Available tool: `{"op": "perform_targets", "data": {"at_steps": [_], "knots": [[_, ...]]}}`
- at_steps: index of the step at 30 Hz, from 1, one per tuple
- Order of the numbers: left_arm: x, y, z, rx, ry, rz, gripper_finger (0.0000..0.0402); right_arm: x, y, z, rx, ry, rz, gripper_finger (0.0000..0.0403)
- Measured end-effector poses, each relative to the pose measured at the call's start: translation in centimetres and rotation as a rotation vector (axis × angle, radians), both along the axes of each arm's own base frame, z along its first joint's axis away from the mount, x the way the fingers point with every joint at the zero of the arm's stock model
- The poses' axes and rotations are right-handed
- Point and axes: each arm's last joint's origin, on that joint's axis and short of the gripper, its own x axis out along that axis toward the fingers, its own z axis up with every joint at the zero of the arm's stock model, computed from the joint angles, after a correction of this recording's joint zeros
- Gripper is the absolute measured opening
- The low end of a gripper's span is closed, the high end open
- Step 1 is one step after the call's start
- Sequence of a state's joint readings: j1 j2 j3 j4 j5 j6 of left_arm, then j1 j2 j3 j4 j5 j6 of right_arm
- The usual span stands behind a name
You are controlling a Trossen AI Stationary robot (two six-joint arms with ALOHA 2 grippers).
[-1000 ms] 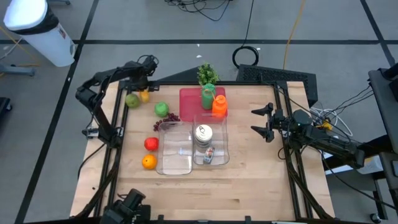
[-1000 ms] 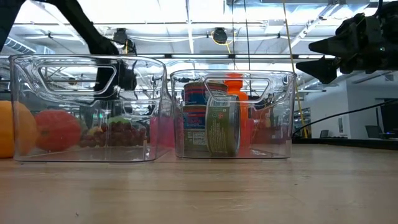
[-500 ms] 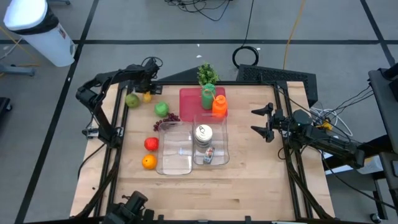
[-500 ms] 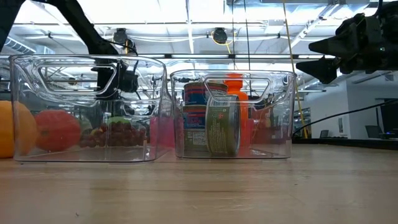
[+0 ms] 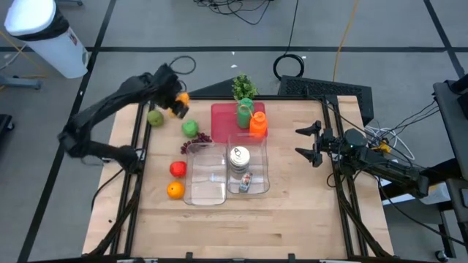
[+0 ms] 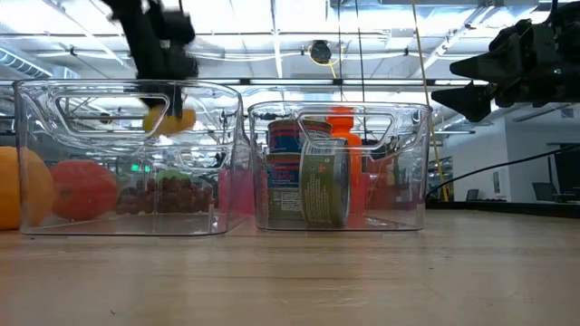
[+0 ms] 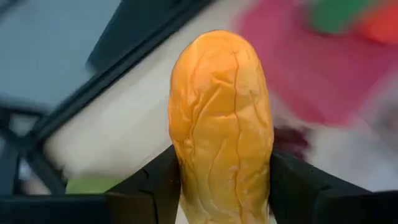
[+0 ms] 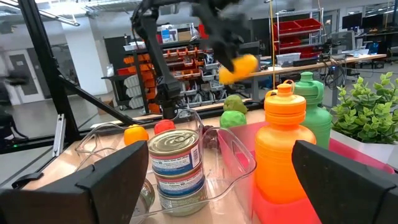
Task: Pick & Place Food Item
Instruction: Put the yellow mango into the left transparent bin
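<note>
My left gripper (image 5: 175, 98) hangs over the table's far left corner, shut on a long yellow-orange fruit (image 7: 221, 118), which also shows in the low view (image 6: 169, 119) and the right wrist view (image 8: 238, 67). An empty clear bin (image 5: 205, 174) stands mid-table. The clear bin (image 5: 260, 180) to its right holds cans. My right gripper (image 5: 303, 142) waits open above the table's right side. My left gripper pinches the fruit between its two fingers, one on each long side (image 7: 181, 180), toward one end. The fingers (image 7: 292, 186) slant down from above and lie across the fruit. It is lifted clear of the table and hangs just below the fingers.
A green fruit (image 5: 155, 117), a lime (image 5: 190, 128), grapes (image 5: 199, 139), a red fruit (image 5: 178, 169) and an orange (image 5: 175, 190) lie left of the bins. A red board (image 5: 224, 117) at the back carries a green bottle (image 5: 244, 113) and an orange bottle (image 5: 257, 123); a plant (image 5: 243, 86) stands behind.
My left gripper has risen from the table by the green fruit and gone slightly toward the table's right, rolling its wrist. The yellow-orange fruit, which lay on the wood, has come up with it and now hangs clear.
</note>
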State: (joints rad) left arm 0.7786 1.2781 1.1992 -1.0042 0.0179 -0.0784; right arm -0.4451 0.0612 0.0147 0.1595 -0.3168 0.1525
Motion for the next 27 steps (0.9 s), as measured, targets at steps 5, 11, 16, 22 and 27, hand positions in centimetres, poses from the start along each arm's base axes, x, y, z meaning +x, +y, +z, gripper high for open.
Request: {"op": "perform_targets", "data": {"at_steps": [5,11,16,22,27], "knots": [[1.6,-7.2,2.8,0.131,-0.074,-0.359,0.0195,0.0,0.0,0.0,0.000,0.000,0.000,0.0375],[5.3,-12.9,1.5,0.222,0.031,-0.587,0.0195,0.0,0.0,0.0,0.000,0.000,0.000,0.0375],[9.3,-15.2,-2.3,0.180,0.162,-0.709,0.0195,0.0,0.0,0.0,0.000,0.000,0.000,0.0375],[12.6,-15.5,-8.1,0.092,0.393,-0.745,0.0195,0.0,0.0,0.0,0.000,0.000,0.000,0.0375],[14.2,-15.4,-11.8,0.056,0.501,-0.774,0.0196,0.0,0.0,0.0,0.000,0.000,0.000,0.0375]]}}
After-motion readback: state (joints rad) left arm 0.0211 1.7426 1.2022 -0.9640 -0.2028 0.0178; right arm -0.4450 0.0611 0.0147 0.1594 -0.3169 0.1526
